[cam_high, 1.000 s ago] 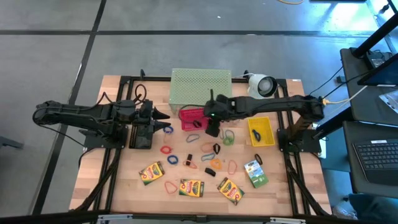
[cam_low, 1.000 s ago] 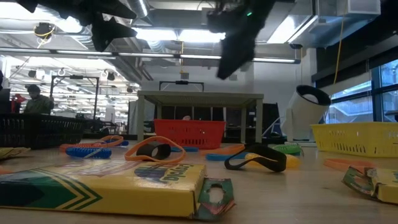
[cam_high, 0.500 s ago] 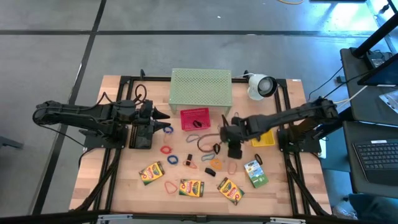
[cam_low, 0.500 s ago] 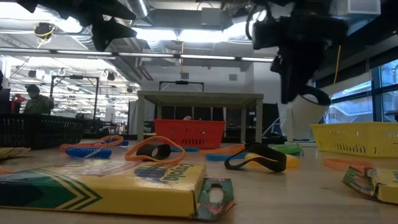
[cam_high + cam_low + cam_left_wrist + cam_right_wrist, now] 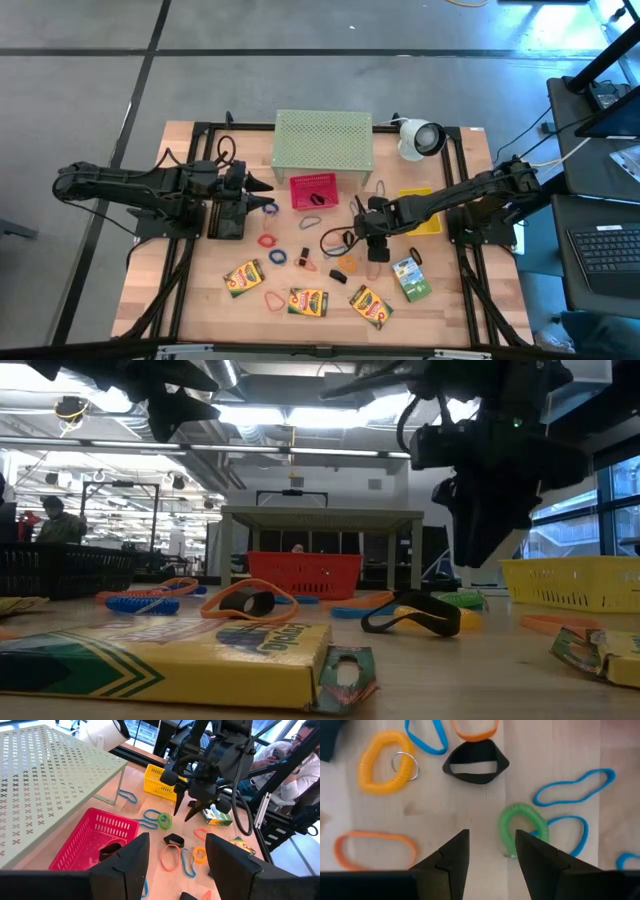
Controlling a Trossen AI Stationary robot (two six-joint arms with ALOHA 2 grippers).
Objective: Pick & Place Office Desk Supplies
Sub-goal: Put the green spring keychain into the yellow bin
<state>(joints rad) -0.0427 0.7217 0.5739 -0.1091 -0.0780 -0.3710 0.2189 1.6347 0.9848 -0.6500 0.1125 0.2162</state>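
Wooden slats make up the surface [image 5: 200, 290], which carries a pale green mesh stand [image 5: 322, 140] at the back, a red basket [image 5: 314, 190] just in front of it and a yellow basket [image 5: 420, 211] to the right, near a white round device [image 5: 420, 137].

Right gripper [image 5: 372, 243] hangs above the middle of the surface, fingers parted and holding nothing — in its wrist view the fingers [image 5: 451, 854] frame bare wood beside a green coiled loop [image 5: 520, 830]. Close by lie a black band [image 5: 476, 766], an orange coiled loop with a metal ring [image 5: 385, 762], a thin orange band [image 5: 375, 851] and blue rubber bands [image 5: 572, 787].

Left gripper [image 5: 262, 187] waits at the left side of the surface, beside the red basket, fingers apart and empty.

Three crayon boxes lie along the front: one at the left [image 5: 243, 277], one in the middle [image 5: 308, 301] and one right of it [image 5: 370, 306], with a blue, white and green box farther right [image 5: 411, 278] — none touched by either gripper.
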